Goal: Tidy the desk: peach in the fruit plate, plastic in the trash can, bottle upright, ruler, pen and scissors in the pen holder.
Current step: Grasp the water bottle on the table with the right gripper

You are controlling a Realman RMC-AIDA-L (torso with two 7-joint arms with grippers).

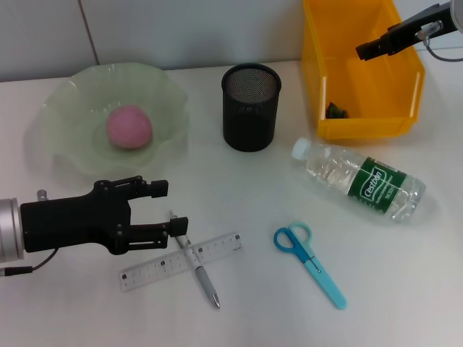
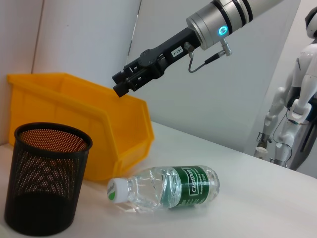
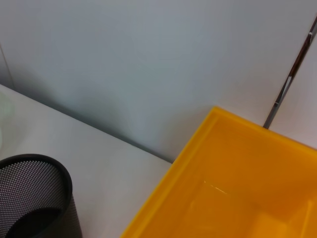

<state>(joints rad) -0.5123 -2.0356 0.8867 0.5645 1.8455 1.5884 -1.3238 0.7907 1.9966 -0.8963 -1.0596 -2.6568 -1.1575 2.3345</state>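
Bright, even overhead light, soft short shadows (faint glare on the bottle (image 1: 359, 181)), sharp focus throughout.

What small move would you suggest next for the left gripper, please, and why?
Probably lower the open left gripper onto the slim grey pen: it hovers at the pen's upper end, the pen lies across the translucent ruler, and the black mesh pen holder looks empty.

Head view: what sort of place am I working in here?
Probably a robotics lab staged as a desk: a plain white table against a bare wall, desk items such as the pen holder and scissors, and a white humanoid robot standing in the background.
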